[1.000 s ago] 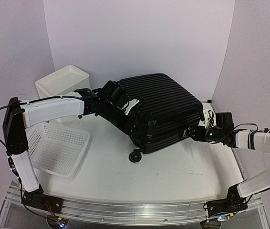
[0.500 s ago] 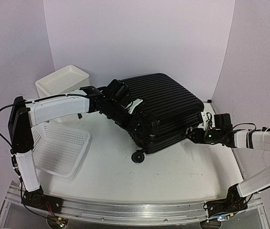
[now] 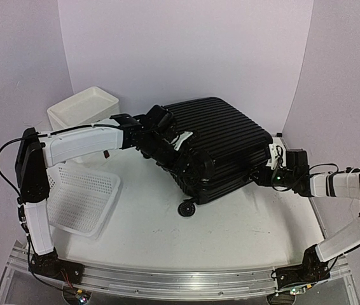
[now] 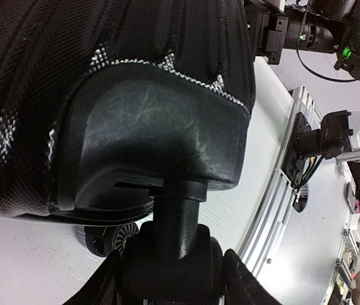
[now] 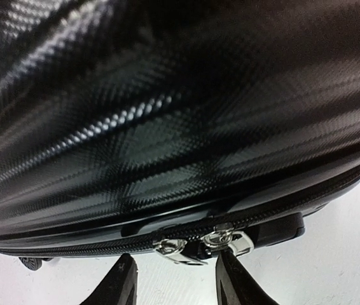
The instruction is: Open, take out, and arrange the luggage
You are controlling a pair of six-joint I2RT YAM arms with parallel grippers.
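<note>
Where luggage [image 5: 167, 95] zipper pulls [image 5: 196, 243] meet | right gripper [image 5: 175, 255] just below | jaws apart

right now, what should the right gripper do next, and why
Probably ease the right gripper forward and close on the zipper pulls: the luggage is zipped shut, both metal pulls sit just beyond its open jaws, and the left gripper appears to steady the case by a caster.
</note>
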